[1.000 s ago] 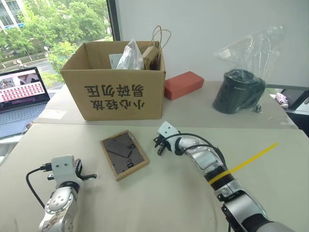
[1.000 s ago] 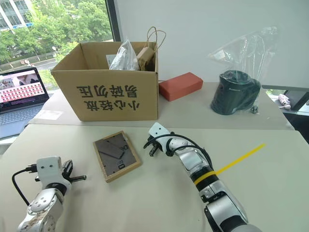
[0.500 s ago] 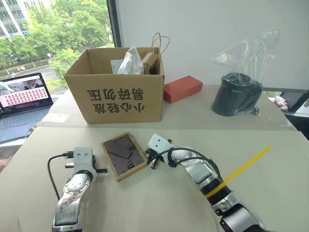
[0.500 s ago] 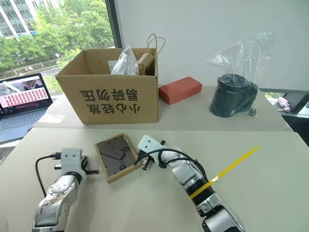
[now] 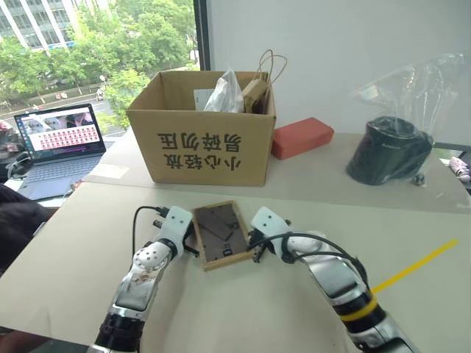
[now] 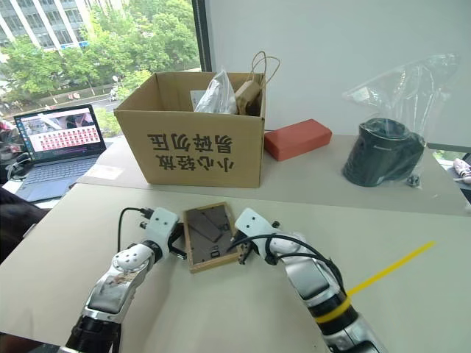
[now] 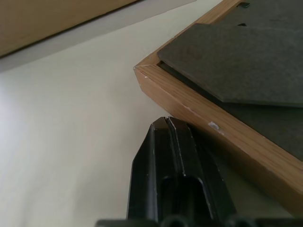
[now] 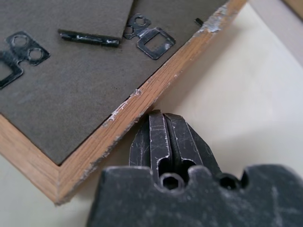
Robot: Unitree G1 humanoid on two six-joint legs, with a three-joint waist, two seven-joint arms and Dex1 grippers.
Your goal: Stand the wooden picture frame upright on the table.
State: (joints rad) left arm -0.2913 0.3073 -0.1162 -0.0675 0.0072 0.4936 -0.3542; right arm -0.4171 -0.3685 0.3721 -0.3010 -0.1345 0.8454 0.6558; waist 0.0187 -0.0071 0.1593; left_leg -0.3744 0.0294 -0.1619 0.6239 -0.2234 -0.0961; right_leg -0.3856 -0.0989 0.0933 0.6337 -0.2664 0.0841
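Frame (image 5: pixel 221 235): one wooden picture frame is shown lying flat on the table (image 5: pixel 243 309), dark back board upward, in front of the box and between the two grippers.
Left gripper (image 5: pixel 190 245): the fingers are pressed together with nothing between them; in the left wrist view the closed tip (image 7: pixel 168 124) is seen just against the frame's left wooden edge, near a corner.
Right gripper (image 5: pixel 255 248): the jaws are likewise closed on nothing; in the right wrist view the tip (image 8: pixel 162 118) is seen at the opposite wooden edge, apparently touching it.
Stand: the fold-out leg is seen lying flat against the back board, not swung out.
Step in hand: the frame is judged to be bracketed from both sides by closed fingertips, in preparation for lifting or tipping; it is not yet raised.
Next move: one edge probably has to be pried or squeezed up from the table, and the stand has to be opened before the frame is set upright; slipping off the thin edges is the likely hazard.
Count: one frame, two grippers, one cardboard box (image 5: pixel 202 143), one red block (image 5: pixel 302 137), one laptop (image 5: pixel 55 147), one dark object in a clear bag (image 5: pixel 390 147), one yellow strip (image 5: pixel 416 266).
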